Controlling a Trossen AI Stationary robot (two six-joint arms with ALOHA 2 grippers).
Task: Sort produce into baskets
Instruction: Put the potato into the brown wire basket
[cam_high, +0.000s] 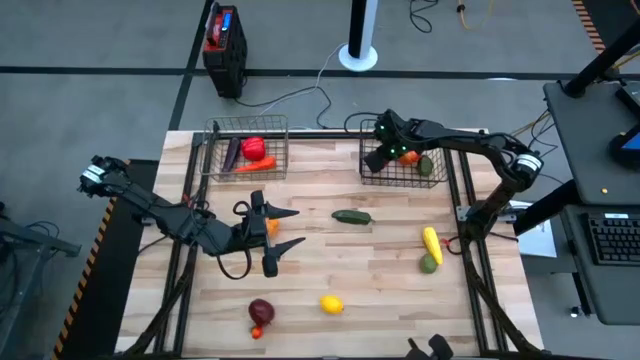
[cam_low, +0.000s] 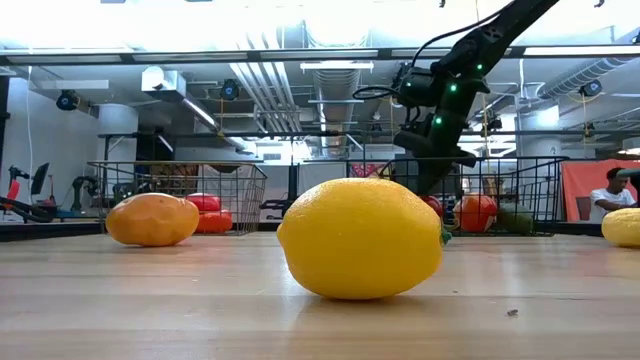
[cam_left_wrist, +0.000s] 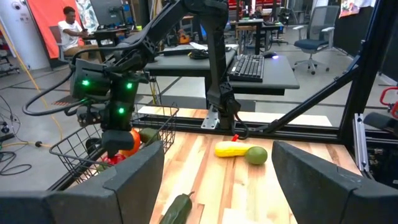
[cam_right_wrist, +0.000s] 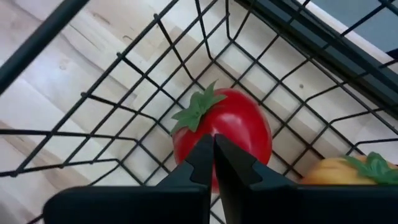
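Your right gripper (cam_high: 381, 152) hangs over the right basket (cam_high: 437, 178) at the upper right of the high view. Its jaws are pressed tight together and hold nothing. Just under them, in the right wrist view, a red tomato (cam_right_wrist: 231, 130) with a green top lies in the basket, and an orange piece (cam_right_wrist: 348, 171) lies beside it.

Your left gripper (cam_high: 284, 229) is high over the middle of the surface (cam_high: 380, 290). Its jaws stand wide apart and hold nothing. A small orange piece (cam_high: 272, 227) sits on the surface well below them.

The left basket (cam_high: 213, 160), at the upper left of the surface, has a red piece (cam_high: 253, 149), an orange carrot shape (cam_high: 252, 166) and a dark purple piece (cam_high: 233, 152) in it. So some of the job looks done.

You have more to sort. Out on the surface are a dark green cucumber shape (cam_high: 352, 216), a yellow piece (cam_high: 431, 241) touching a green one (cam_high: 428, 263), a lemon (cam_high: 332, 304) and a dark red piece (cam_high: 261, 311).

The surface is pale wood planks with a black frame around it. Around it is a grey floor with cables, a desk with a keyboard (cam_high: 612, 238) at the far right, and a person (cam_left_wrist: 73, 31) sitting far back in the room.
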